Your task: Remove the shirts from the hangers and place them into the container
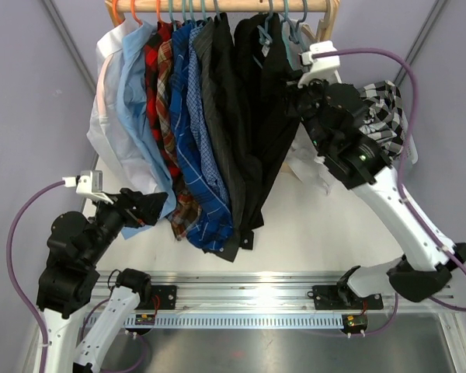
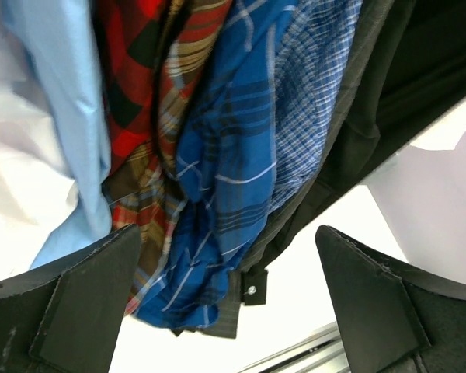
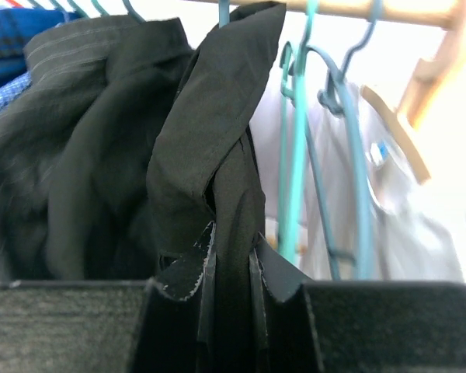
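Rail [image 1: 241, 5] at the back, carrying a packed row of shirts on hangers.
- Counted left to right: white shirt [image 1: 113, 116], light blue shirt [image 1: 136, 101], red plaid shirt, brown plaid shirt, blue plaid shirt, blue check shirt [image 1: 194, 140], dark grey shirt [image 1: 217, 116], two black shirts [image 1: 256, 116].
- All nine hung from the rail, hems trailing down to the tabletop [image 1: 295, 233].

Right of the black shirts, a few teal hangers [image 3: 295, 155] hung bare. I took that to mean some shirts were already off.

A black-and-white check shirt [image 1: 384, 109] lay bunched at the far right, behind the right arm.
- It was probably in the container, but I could not make the container itself out from where I stood.

Right end effector [image 3: 233, 264] was raised to the second black shirt, close under the rail.
- Its fingers were drawn in and pinching a fold of the black cloth.
- The shirt looked to be on its hanger, not yet freed.

Left end effector [image 2: 233, 303] was low, by the hems of the light blue and plaid shirts.
- Its fingers were spread wide and held nothing.

Judgement: early to middle of the job. The second black shirt was the one in hand, and it needed to come off its hanger and go over to the right. The other eight had not been touched.
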Robot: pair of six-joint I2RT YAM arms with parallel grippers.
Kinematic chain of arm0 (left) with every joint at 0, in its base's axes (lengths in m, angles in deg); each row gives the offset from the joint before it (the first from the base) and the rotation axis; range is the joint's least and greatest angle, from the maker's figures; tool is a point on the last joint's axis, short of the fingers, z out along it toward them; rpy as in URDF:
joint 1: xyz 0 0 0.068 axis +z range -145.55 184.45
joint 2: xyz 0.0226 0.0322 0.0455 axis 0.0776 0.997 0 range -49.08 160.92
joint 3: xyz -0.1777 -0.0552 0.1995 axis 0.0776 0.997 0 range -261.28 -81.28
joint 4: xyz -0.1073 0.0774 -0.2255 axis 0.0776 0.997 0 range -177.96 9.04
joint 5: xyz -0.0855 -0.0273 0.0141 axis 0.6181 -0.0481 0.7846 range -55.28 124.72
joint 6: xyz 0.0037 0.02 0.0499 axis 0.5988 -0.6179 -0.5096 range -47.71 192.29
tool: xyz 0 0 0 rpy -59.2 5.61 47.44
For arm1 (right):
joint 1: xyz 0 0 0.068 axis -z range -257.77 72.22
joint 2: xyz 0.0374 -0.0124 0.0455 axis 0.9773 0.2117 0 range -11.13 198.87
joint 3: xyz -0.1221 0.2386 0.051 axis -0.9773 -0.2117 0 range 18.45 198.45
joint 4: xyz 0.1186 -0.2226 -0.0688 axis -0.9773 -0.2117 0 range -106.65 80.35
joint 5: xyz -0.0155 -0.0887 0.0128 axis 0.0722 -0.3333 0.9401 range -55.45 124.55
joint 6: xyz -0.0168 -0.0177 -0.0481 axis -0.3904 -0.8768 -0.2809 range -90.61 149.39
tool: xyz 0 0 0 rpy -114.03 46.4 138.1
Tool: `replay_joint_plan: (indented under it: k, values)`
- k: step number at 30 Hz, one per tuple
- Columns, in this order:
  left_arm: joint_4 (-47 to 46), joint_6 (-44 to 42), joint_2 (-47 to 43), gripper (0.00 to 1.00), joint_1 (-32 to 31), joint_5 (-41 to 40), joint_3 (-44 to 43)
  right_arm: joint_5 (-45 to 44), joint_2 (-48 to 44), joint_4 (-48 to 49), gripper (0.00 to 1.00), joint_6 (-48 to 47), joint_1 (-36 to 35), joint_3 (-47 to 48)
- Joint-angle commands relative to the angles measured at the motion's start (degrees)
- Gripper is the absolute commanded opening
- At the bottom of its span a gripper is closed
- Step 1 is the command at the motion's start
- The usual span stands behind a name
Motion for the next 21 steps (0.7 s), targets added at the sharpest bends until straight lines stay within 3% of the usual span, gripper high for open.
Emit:
replay_joint_plan:
  k: [1,10,13,17,21]
  values:
    - [-7.5,1.7,2.2,0.99,0.1,5.1,1.0,-3.1,-10.8,-2.2,0.00,3.4,-2.1,-1.2]
    - [-24.8,7.9,11.7,0.99,-0.9,12.4,-1.6,-3.3,-24.1,-25.6,0.00,13.1,-7.3,-8.6]
    - [-27.1,6.1,16.4,0.99,-8.6,5.4,-4.6,-0.5,-28.0,-29.4,0.00,15.8,-7.4,-11.6]
    - [-26.0,-2.9,26.7,0.99,-32.4,-15.8,-12.8,4.4,-29.5,-34.0,0.00,18.5,-7.6,-13.2]
    - [-30.0,-4.0,35.5,0.99,-37.1,-16.4,-18.3,8.8,-33.3,-34.0,0.00,20.1,-7.5,-15.7]
